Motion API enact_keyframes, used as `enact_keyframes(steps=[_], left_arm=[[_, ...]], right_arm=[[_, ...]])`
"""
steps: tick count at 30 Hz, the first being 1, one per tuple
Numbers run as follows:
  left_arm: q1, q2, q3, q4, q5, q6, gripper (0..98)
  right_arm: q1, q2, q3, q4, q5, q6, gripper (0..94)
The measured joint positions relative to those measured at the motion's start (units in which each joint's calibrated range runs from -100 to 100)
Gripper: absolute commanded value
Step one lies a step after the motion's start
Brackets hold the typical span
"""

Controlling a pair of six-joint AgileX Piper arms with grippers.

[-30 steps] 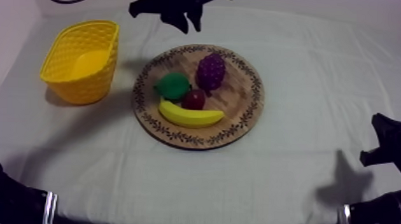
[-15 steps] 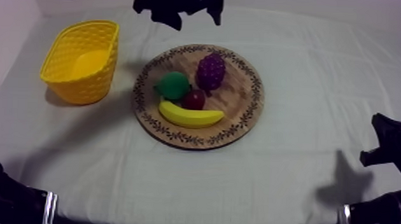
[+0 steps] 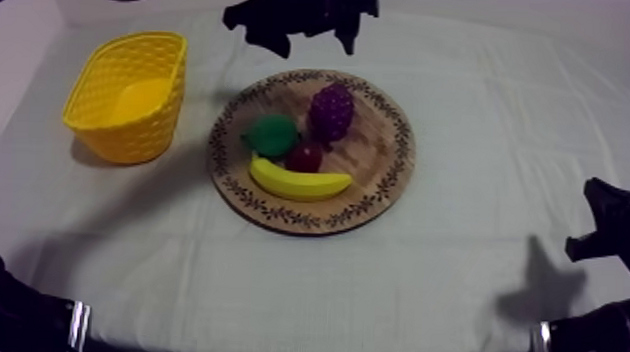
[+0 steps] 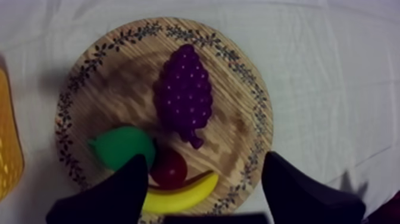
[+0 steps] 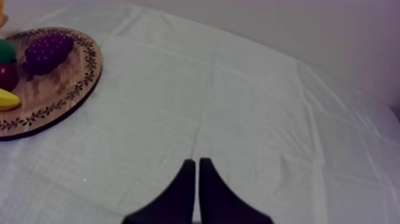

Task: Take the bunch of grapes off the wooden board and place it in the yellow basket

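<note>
Top view. The basket [image 3: 132, 97] stands upright at the left of the table, mouth upward, its inner floor bare. The board [image 3: 384, 175] lies flat at centre and carries four toys: the grapes [image 3: 331, 111] toward its far rim, the pear [image 3: 271, 134] at the left, the small red fruit [image 3: 303, 156] between them, and the banana [image 3: 297, 179] along the near side, touching the red fruit. A strip of bare cloth [image 3: 456, 263] separates basket and board; a wide bare stretch runs from the board's right rim to the table edge.

Left wrist view. The left gripper [image 4: 205, 156] hangs above the board [image 4: 238, 128], fingers spread wide with nothing between them, the grapes [image 4: 183, 92] beyond the tips and the basket's [image 4: 9, 149] wall beside the board.

Right wrist view. The right gripper [image 5: 197, 164] is closed to a narrow wedge on nothing, over bare cloth well apart from the board [image 5: 65, 89]; in the top view it sits low at the right [image 3: 608, 223].
</note>
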Motion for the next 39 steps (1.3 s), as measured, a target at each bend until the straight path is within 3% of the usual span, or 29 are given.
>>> enact_keyframes(steps=[19,39], left_arm=[[-1.48,16.56,-11.44,0.44,1.69,-1.17,71.6],[-1.34,29.66,-21.61,2.96,7.54,-0.21,70.4]], right_arm=[[0.0,0.0,0.0,0.0,0.0,0.0,0.5],[0.0,0.0,0.0,0.0,0.0,0.0,0.5]])
